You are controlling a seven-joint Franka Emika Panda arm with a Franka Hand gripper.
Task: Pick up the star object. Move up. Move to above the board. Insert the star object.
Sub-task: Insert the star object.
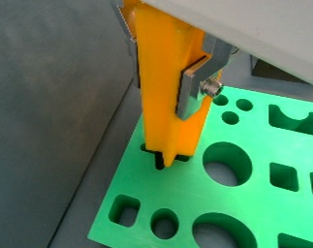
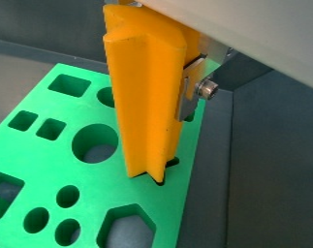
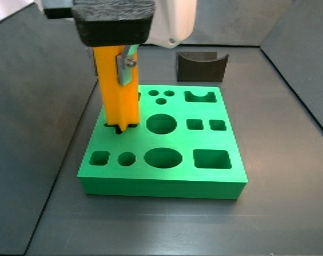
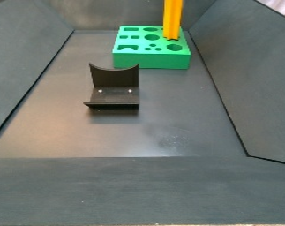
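One tall bright-orange ridged star object [image 1: 166,87] stands upright in a wrist view, its tip just over the star hole of the thick green board [image 1: 249,203]. Silver-plate fingers [image 2: 191,92] clench it. In a side view, the gripper [image 3: 114,62] grips the prism's upper end.

We see the gripper [image 3: 122,62] above the green board [image 3: 164,160]: a black, rough-textured block under a glossy white rounded arm housing. Its fingers [image 1: 194,89] are flat silver plates, one fixed with a round metal bolt; a pale grey casing sits above them.
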